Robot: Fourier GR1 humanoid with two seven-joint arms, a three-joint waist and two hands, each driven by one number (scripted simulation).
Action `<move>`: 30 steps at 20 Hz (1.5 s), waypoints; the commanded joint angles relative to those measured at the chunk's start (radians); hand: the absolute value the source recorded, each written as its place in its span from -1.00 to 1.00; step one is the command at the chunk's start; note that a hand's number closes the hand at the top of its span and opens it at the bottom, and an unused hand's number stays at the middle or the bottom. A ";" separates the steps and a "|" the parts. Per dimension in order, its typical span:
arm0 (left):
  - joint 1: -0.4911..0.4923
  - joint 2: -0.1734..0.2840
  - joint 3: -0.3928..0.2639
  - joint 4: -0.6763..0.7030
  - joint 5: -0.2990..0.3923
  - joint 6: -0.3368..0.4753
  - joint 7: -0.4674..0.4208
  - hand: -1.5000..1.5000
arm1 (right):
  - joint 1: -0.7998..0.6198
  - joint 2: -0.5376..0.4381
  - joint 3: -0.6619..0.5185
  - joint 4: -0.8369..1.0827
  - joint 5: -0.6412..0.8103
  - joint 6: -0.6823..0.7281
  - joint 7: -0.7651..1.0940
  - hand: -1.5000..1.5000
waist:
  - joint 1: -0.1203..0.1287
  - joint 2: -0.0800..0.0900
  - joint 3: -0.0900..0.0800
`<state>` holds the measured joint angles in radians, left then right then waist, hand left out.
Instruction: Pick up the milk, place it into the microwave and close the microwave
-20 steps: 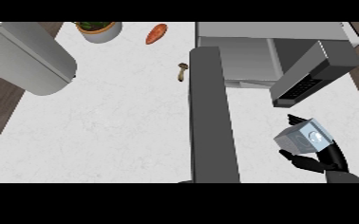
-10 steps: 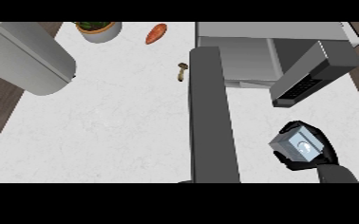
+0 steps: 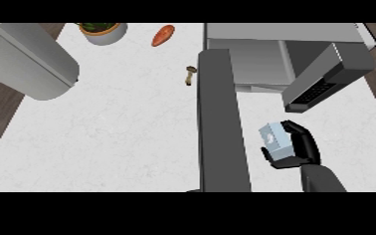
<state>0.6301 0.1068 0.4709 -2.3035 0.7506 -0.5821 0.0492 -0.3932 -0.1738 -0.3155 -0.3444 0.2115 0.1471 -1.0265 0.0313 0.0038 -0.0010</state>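
The milk (image 3: 274, 140) is a small pale blue-white carton held up above the counter at the lower right. My right hand (image 3: 301, 147) is shut on it, black fingers curled round its right side and underside. The microwave (image 3: 249, 55) stands at the upper right, its grey inside showing. Its dark door (image 3: 220, 129) hangs open, a long slab running down the middle of the view just left of the carton. A dark panel with keys (image 3: 320, 82) slants above my hand. My left hand does not show.
A large grey cylinder (image 3: 33, 62), standing on the counter, fills the upper left. At the back of the white counter (image 3: 110, 129) are a potted plant (image 3: 103, 30), an orange carrot (image 3: 163, 35) and a small brown mushroom (image 3: 190, 74).
My right hand has carried the milk to the left and a little up, closer to the open door. Nothing else has moved.
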 commanded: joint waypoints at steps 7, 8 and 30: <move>0.037 0.001 0.045 -0.041 0.074 -0.049 0.017 -1.00 | -0.150 0.058 -0.017 0.056 0.008 -0.155 -0.057 1.00 | 0.003 0.003 0.004; 0.007 -0.012 0.010 -0.062 0.063 0.013 0.048 -1.00 | -0.168 0.073 -0.022 0.049 0.005 -0.179 -0.059 1.00 | -0.001 0.005 0.004; -0.093 0.030 0.059 0.006 0.072 -0.022 0.067 -1.00 | -0.510 -0.114 -0.041 0.201 0.038 -0.234 0.205 1.00 | 0.063 0.032 0.006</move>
<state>0.5448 0.1174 0.4985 -2.2939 0.7973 -0.6048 0.1214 -0.8858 -0.2486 -0.3625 -0.1572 0.2333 -0.0713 -0.8318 0.0756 0.0298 0.0041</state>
